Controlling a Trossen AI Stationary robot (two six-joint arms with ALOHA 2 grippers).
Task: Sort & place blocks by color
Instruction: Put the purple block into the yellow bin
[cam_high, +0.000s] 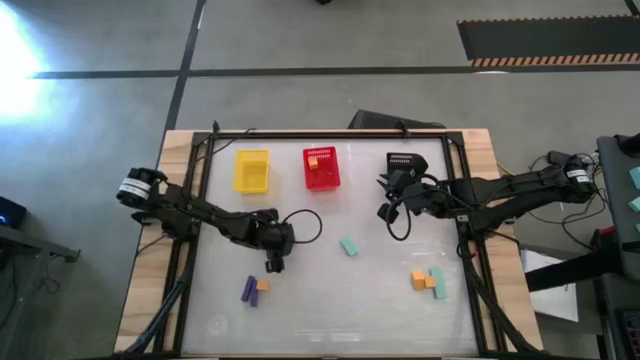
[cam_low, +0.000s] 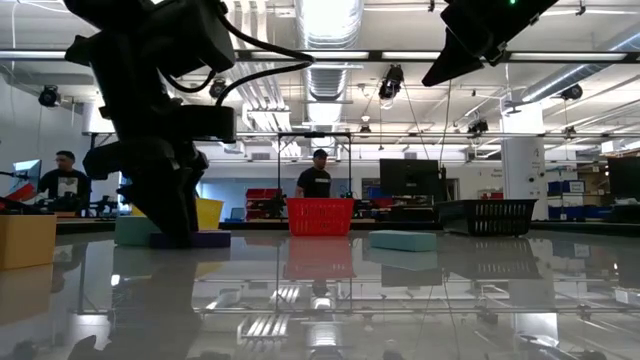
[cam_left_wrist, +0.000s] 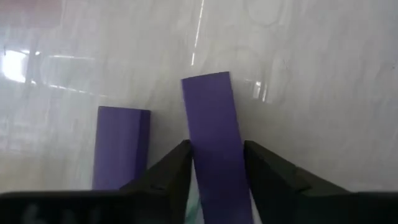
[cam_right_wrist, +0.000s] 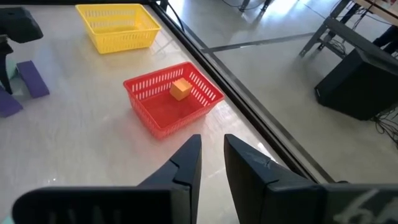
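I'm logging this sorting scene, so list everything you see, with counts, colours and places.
Baskets: three along the far edge; yellow basket, red basket, black basket.
Orange blocks: four; one in the red basket, one near the table's left front, two at the right front.
Teal blocks: three seen; one mid-table, one by the left gripper, one touching a right-front orange block.
Purple bars: four, on the left; three free ones and the purple bar in the left jaws.
Table: one, glossy white.
People: two, far behind the table.
Left gripper: jaws closing on the purple bar.
Right gripper: near the black basket, jaws slightly apart, empty.
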